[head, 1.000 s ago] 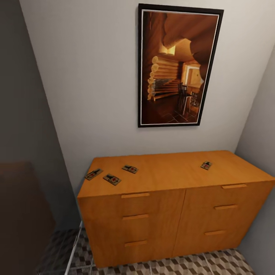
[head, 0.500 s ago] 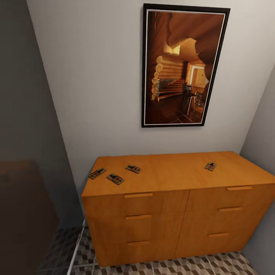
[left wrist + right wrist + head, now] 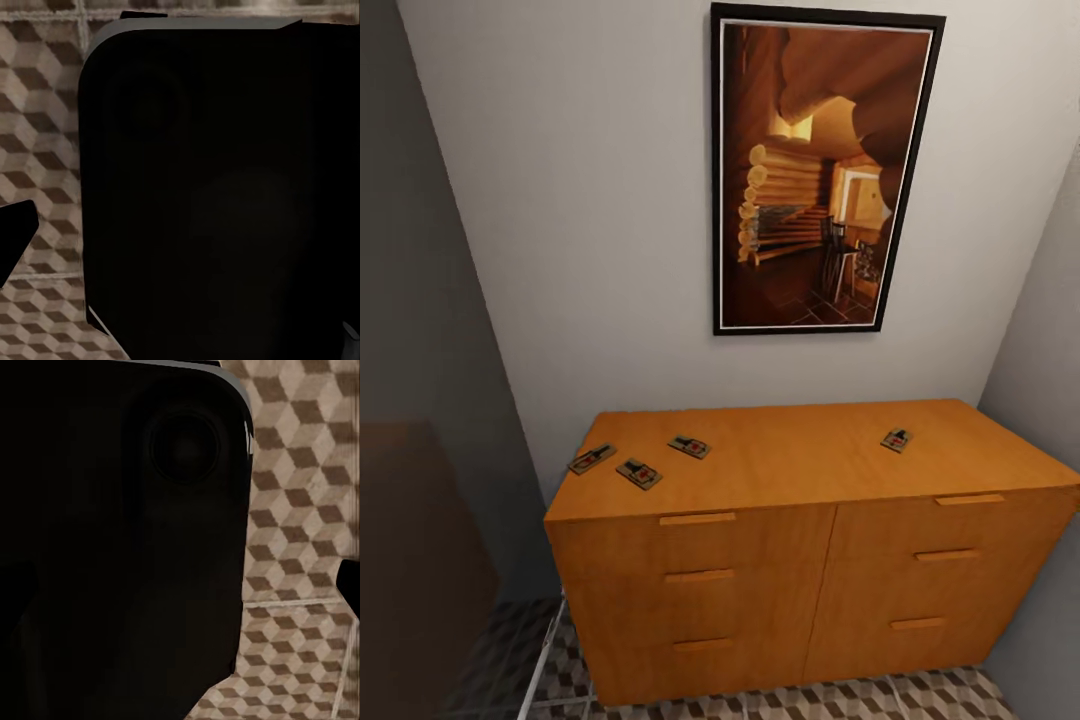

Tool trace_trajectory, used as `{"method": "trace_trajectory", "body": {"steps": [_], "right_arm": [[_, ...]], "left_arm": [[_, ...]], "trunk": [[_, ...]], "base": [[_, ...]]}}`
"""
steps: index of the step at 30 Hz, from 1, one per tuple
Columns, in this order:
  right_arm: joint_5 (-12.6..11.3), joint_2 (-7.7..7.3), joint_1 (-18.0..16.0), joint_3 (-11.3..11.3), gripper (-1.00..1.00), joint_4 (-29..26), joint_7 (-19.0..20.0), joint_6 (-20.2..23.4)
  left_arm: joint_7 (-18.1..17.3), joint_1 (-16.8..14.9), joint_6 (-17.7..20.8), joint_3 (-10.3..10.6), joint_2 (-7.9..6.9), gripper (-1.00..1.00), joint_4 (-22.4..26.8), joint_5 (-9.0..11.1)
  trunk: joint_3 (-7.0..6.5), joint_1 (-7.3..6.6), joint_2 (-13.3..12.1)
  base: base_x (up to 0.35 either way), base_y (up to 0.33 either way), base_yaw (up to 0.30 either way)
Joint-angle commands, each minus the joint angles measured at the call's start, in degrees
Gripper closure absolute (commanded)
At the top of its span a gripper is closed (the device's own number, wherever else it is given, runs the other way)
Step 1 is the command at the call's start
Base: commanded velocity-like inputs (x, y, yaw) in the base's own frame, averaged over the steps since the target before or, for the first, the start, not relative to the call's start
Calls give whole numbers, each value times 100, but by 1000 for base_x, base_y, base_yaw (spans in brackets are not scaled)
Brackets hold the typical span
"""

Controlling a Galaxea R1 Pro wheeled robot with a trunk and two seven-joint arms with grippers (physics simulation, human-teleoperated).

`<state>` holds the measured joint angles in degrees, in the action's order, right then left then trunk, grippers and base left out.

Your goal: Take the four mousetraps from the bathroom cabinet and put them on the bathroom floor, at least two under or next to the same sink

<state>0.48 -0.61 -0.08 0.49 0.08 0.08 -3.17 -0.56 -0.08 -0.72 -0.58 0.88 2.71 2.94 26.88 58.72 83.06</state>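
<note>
In the head view four mousetraps lie flat on top of the cabinet point(image 3: 760, 560). Three cluster at its 9 o'clock end: the leftmost mousetrap point(image 3: 591, 459) by the edge, the front mousetrap point(image 3: 638, 473) just beside it, the rear mousetrap point(image 3: 689, 446) near both. The lone mousetrap point(image 3: 896, 440) sits well apart toward 3 o'clock. A framed picture point(image 3: 820, 170) hangs on the wall at 12 o'clock. The bathroom floor point(image 3: 920, 695) shows at 6 o'clock. Whether either claw is spread or pressed together, I cannot tell; each wrist view shows a dark body over tiles.
</note>
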Motion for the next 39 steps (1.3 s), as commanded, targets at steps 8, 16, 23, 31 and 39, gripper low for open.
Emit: {"method": "trace_trajectory", "body": {"steps": [8,16,23,31,39], "right_arm": [[5,0,-1,4,-100,1,1,-17],[5,0,-1,4,-100,1,1,-17],[5,0,-1,4,-100,1,1,-17],[5,0,-1,4,-100,1,1,-17],[5,0,-1,4,-100,1,1,-17]], "left_arm": [[-6,-1,-8,-4,0,-100,1,31],[-6,-1,-8,-3,0,-100,1,31],[-6,-1,-8,-3,0,-100,1,31],[-3,-1,-8,-3,0,-100,1,31],[1,-1,-8,-3,0,-100,1,31]], "trunk": [[5,1,2],[5,1,2],[5,1,2],[5,1,2],[5,1,2]], "base": [[97,-255,0],[100,-260,0],[95,-229,0],[40,-88,0],[9,-19,0]]}}
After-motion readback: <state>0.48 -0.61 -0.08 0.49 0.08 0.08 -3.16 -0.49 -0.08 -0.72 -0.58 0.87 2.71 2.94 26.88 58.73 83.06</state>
